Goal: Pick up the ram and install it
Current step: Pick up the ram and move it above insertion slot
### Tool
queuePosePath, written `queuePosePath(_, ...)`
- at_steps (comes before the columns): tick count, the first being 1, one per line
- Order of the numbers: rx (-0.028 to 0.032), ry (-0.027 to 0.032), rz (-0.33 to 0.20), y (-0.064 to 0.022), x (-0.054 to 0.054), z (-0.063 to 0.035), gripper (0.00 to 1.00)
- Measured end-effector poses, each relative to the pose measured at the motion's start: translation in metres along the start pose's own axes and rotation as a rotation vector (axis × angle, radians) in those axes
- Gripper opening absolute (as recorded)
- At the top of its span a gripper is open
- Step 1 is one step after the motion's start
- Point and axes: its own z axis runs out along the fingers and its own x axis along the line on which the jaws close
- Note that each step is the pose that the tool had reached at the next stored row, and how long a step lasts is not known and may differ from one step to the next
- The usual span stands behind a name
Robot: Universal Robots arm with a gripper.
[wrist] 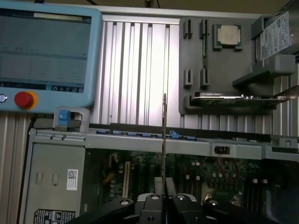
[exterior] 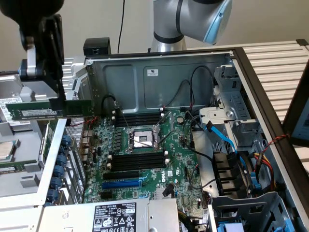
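Note:
The ram (exterior: 34, 111) is a long green stick with a white label strip, held level in the air. My gripper (exterior: 59, 107) is shut on it near its middle, black fingers (exterior: 57, 102) coming down from above. It hangs over the open computer case's edge at the exterior view's left, beside the motherboard (exterior: 145, 169) and above it. Two banks of black memory slots (exterior: 137, 159) (exterior: 140, 118) lie on either side of the CPU socket (exterior: 140, 139). In the wrist view the ram (wrist: 164, 135) shows edge-on as a thin line rising from my gripper (wrist: 164, 205).
A blue expansion slot (exterior: 120, 184) lies below the nearer slots. Cables and blue drive leads (exterior: 227, 140) crowd the case's right side. Outside the case sits a grey parts tray (wrist: 196, 56) holding a CPU (wrist: 229, 35) and a card (wrist: 238, 97). A blue teach pendant (wrist: 44, 51) lies nearby.

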Motion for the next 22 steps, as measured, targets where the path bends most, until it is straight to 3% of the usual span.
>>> queuePosePath(3,0.0083,0.0002,0.000,-0.0106,0.000,-0.0007,0.13)
queuePosePath(7,0.0314,0.0012,0.000,-0.0228,0.001,-0.0016,0.13)
queuePosePath(10,0.0356,0.0043,0.000,-0.0361,0.001,-0.0018,0.13)
queuePosePath(12,0.0373,0.0139,0.000,-0.0452,0.001,-0.0018,0.13)
queuePosePath(16,0.0430,0.0425,0.001,-0.0626,-0.001,-0.0021,0.13)
queuePosePath(17,0.0463,0.0472,0.002,-0.0661,-0.002,-0.0021,0.13)
queuePosePath(22,0.0569,0.0480,0.002,-0.0831,-0.004,-0.0008,0.13)
